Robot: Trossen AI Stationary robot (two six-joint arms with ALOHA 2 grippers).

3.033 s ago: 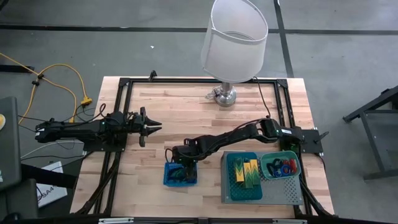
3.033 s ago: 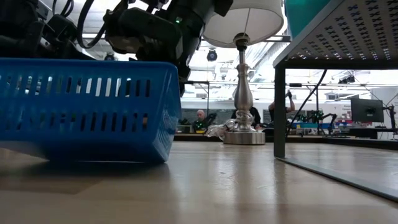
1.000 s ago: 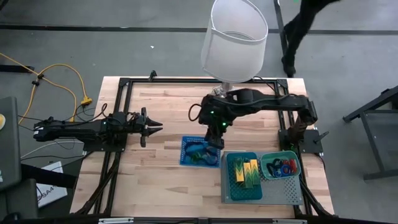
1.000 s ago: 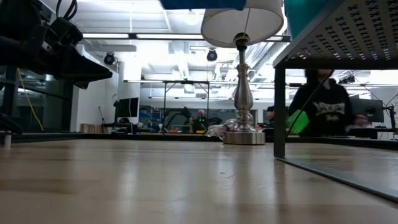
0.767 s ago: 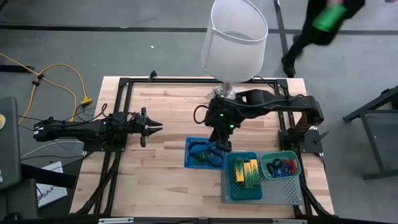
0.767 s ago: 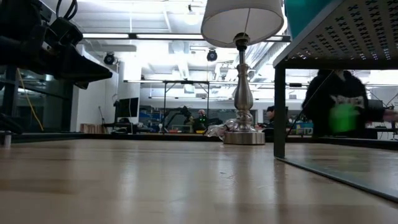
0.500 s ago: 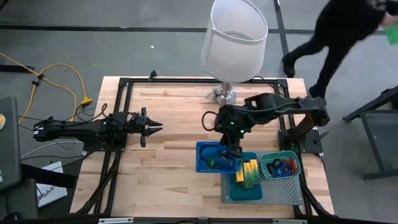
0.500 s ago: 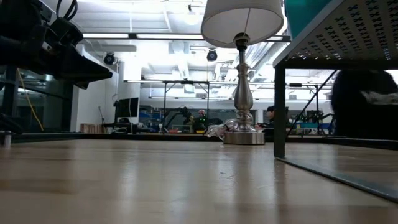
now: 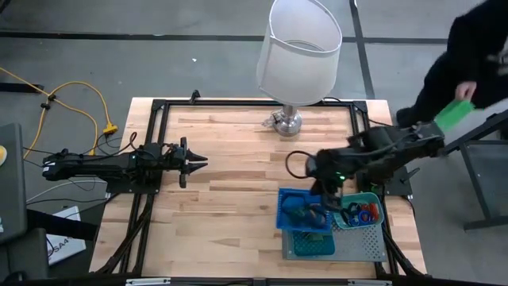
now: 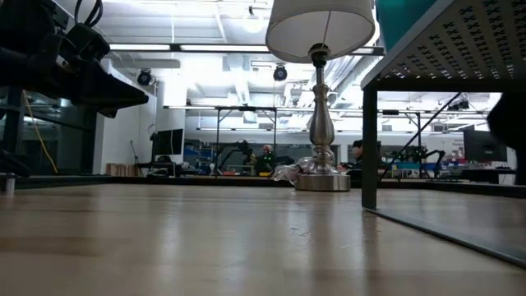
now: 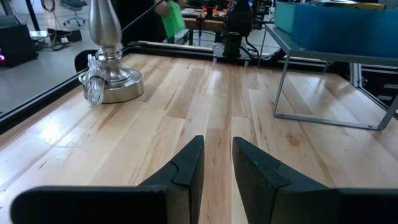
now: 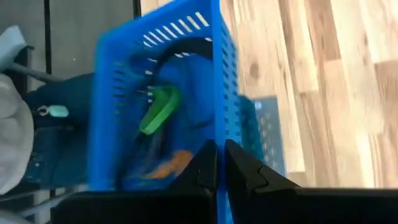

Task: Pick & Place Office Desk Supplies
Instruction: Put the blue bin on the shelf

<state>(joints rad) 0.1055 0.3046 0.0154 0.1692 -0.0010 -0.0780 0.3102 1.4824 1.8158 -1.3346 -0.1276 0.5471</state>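
Observation:
My right gripper (image 9: pixel 320 206) is shut on a blue slotted basket (image 9: pixel 302 213), which it holds in the air over the grey perforated box (image 9: pixel 349 248) at the table's near right. In the right wrist view, green, orange and dark supplies (image 12: pixel 158 112) lie in the basket. A teal tray (image 9: pixel 359 213) with red and blue rings sits on the box beside it. My left gripper (image 9: pixel 198 161) waits at the table's left side, level, its fingers (image 11: pixel 186 165) a narrow gap apart with nothing between them. My right gripper pinches one side wall of the blue basket at its rim (image 12: pixel 219 134); one finger seems to be inside the basket and one outside. The fingers slant down from above. The basket hangs lifted clear, above the grey box.
A tall lamp with a white shade (image 9: pixel 298 48) and chrome base (image 9: pixel 287 123) stands at the table's far middle. A black frame (image 9: pixel 159 119) runs around the tabletop. A person (image 9: pixel 476 40) holding something green is beyond the table's far right corner.
My right gripper has carried the blue basket from the table's middle toward the right edge, rising well up, until it hangs over the grey box. The person has walked past the far right corner.

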